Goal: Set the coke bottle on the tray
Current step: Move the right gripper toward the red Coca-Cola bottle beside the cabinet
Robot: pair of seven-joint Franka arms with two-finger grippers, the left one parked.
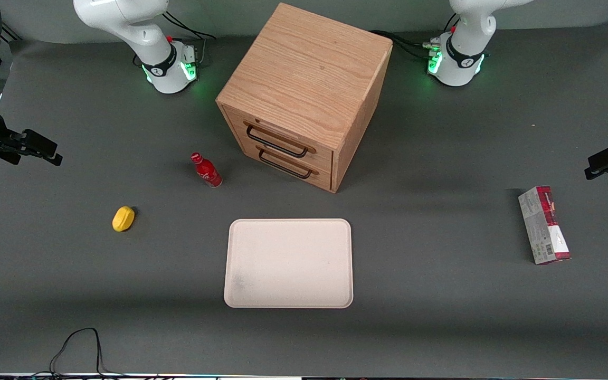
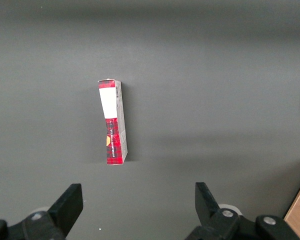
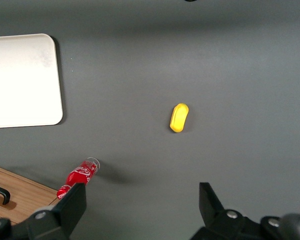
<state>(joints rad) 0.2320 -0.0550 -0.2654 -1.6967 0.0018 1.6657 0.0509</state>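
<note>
The coke bottle point(image 1: 207, 170) stands upright on the grey table point(image 1: 441, 295), just left of centre in the front frame, near the wooden drawer cabinet point(image 1: 304, 95) and farther from the camera than the tray point(image 1: 288, 263), which lies flat at lower centre with nothing on it. The gripper point(image 1: 40, 149) hangs at the left edge of that frame, well apart from the bottle, its fingers point(image 3: 70, 207) spread wide and holding nothing. A small yellow object point(image 1: 123, 218) lies at lower left of the bottle, and a red-and-grey carton point(image 1: 544, 224) lies at the right of the frame.

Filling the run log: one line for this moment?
end effector open, high over table | coke bottle upright beside drawer cabinet | tray bare
</note>
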